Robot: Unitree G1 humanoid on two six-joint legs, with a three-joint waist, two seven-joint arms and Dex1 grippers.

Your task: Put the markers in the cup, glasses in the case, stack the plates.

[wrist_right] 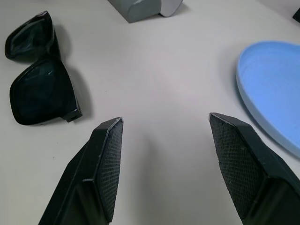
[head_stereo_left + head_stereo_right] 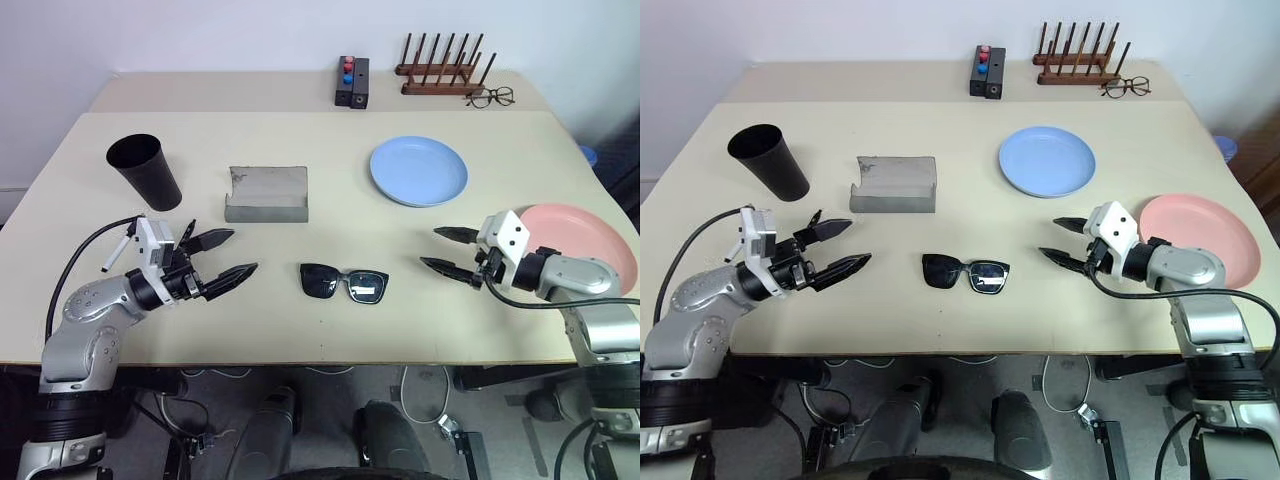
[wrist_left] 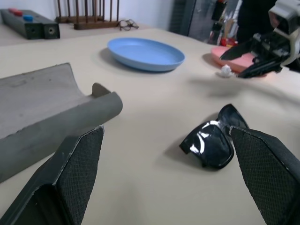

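Left gripper: your left gripper (image 2: pixel 225 256) hovers at the lower left of the head view, over the front of the table (image 2: pixel 330 165); its jaws are spread wide with nothing between them; they point toward the middle of the frame.
Right gripper: your right gripper (image 2: pixel 447 250) hovers at the lower right, just left of the pink plate; its jaws stand apart and grip nothing; they point back toward the centre.
Glasses: the black sunglasses (image 2: pixel 344 282) lie flat at the lower centre of the frame, between your two grippers and apart from both; from the left wrist they lie just past the fingertips.
Case: the grey case (image 2: pixel 267 193) sits open above and to the left of the sunglasses, in the middle left of the frame.
Cup: the black cup (image 2: pixel 145 171) stands at the upper left, left of the case, leaning a little.
Marker: one whitish marker (image 2: pixel 116 252) lies at the left edge, just behind your left wrist; its detail is hard to tell.
Plates: the light blue plate (image 2: pixel 418 170) lies right of centre in the upper half; the pink plate (image 2: pixel 590 240) lies at the right edge, well apart from the blue one; they are not stacked.
Far end: a black box (image 2: pixel 351 81), a wooden rack (image 2: pixel 443 68) and clear spectacles (image 2: pixel 491 97) sit along the top of the frame.
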